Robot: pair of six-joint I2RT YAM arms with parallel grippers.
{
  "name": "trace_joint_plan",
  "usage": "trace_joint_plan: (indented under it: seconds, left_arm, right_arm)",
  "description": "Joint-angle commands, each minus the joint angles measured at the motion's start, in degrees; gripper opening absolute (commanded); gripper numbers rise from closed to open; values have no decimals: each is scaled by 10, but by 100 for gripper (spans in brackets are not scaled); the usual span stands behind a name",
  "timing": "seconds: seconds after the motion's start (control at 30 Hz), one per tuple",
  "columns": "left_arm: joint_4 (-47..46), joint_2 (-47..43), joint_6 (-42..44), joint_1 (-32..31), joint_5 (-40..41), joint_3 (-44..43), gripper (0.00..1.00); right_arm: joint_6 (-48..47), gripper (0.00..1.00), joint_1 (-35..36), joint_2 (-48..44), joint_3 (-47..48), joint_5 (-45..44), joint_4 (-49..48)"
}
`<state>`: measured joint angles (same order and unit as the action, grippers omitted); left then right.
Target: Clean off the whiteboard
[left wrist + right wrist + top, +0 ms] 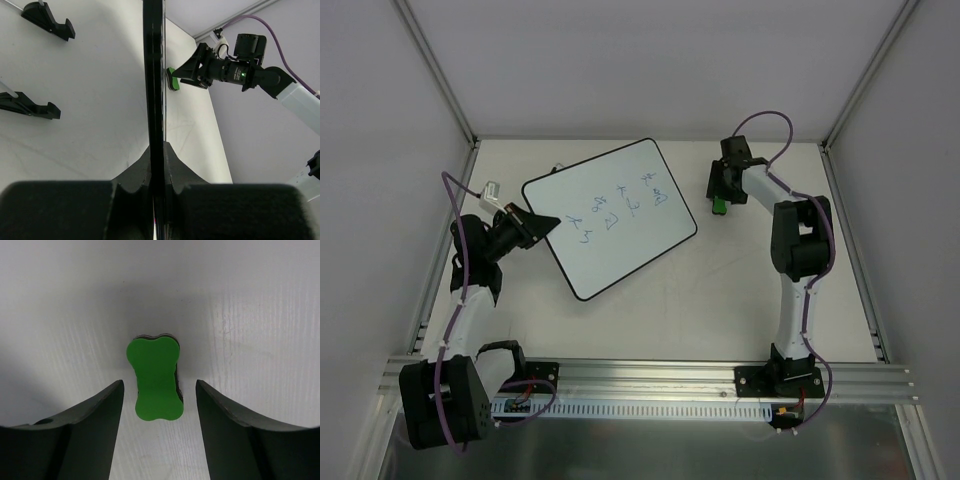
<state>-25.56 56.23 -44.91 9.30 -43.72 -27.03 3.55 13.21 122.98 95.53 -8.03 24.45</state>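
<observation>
White with a thin black rim, the board (610, 222) is held tilted over the surface (720, 300), blue handwriting (620, 208) facing up. It sits between the two sets of fingers, nearer the left ones. Its left edge is in the grip of the left fingers (538, 224). These are closed tight on the rim (153, 75), one pad on each face, and the left wrist view shows the edge running straight out from between them. In that view two black feet (47, 21) stand on the surface to one side of the rim. The held edge is raised well off the surface.

Beyond the board's far right corner, clear of it, a green bone-shaped eraser (156, 385) lies flat on the surface. It is directly under the right fingers (719, 193), which point down at it. They are spread wide and hold nothing. The eraser lies centred in the gap, its long side running along the fingers, with bare surface showing between it and each tip. From the left fingers, the eraser shows just past the rim, with the right fingers above it.
</observation>
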Motion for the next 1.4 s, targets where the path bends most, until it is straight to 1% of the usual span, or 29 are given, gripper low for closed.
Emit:
trace_joint_plan:
  seconds: [0.0, 0.07, 0.2, 0.37, 0.4, 0.43, 0.47, 0.5, 0.57, 0.6, 0.63, 0.73, 0.77, 0.83, 0.87, 0.97, 1.0, 1.07, 1.17, 1.2, 1.37]
  left_arm:
    - [34, -15, 76, -7, -30, -35, 0]
    - [50, -18, 83, -8, -31, -43, 0]
    - [91, -23, 101, -9, -31, -54, 0]
    - [121, -23, 105, -8, -33, -70, 0]
    - [123, -24, 105, -8, -33, -71, 0]
    - [124, -24, 105, -8, -35, -72, 0]
    - [125, -22, 105, -9, -35, -73, 0]
    - [126, -22, 107, -8, -36, -74, 0]
    - [127, -18, 111, -9, -36, -75, 0]
    - [128, -17, 113, -9, -37, -75, 0]
    - [128, -16, 114, -10, -36, -76, 0]
    - [133, -15, 123, -12, -36, -81, 0]
    - [135, -14, 126, -13, -36, -84, 0]
    - [145, -13, 134, -17, -36, -91, 0]
    - [147, -12, 139, -17, -36, -94, 0]
    - [162, -9, 153, -21, -32, -103, 0]
    - [163, -9, 156, -23, -31, -104, 0]
    - [167, -9, 163, -24, -24, -106, 0]
    - [168, -6, 172, -32, -19, -105, 0]
    - [168, -5, 178, -35, -17, -105, 0]
    - [169, -1, 188, -48, -9, -107, 0]
  right_arm:
    - [-6, 60, 1, 10, 24, 3, 14]
    - [-7, 57, 1, 16, 27, 4, 15]
    - [-10, 56, 1, 31, 38, 5, 16]
    - [-15, 43, 1, 33, 38, -1, 14]
    - [-17, 40, 1, 29, 37, -1, 14]
    - [-19, 33, 2, 24, 35, -1, 14]
    - [-21, 29, 1, 20, 29, -2, 15]
    - [-25, 20, 2, 7, 25, -2, 15]
    - [-28, 8, 3, -12, 14, 3, 14]
    - [-29, 3, 4, -24, -1, 5, 13]
    - [-31, 0, 6, -50, -9, 9, 11]
    - [-31, 0, 21, -98, -41, 39, -1]
    - [-48, 0, 27, -135, -51, 55, -9]
    - [-52, 0, 48, -167, -74, 74, -30]
    - [-51, 0, 65, -192, -78, 102, -35]
    - [-50, 0, 99, -218, -88, 113, -57]
    - [-50, 0, 123, -226, -89, 113, -68]
    - [-43, 0, 145, -228, -90, 121, -84]
    - [-38, 0, 202, -222, -97, 121, -123]
    - [-37, 0, 212, -217, -96, 122, -141]
    - [-22, 0, 254, -175, -83, 130, -163]
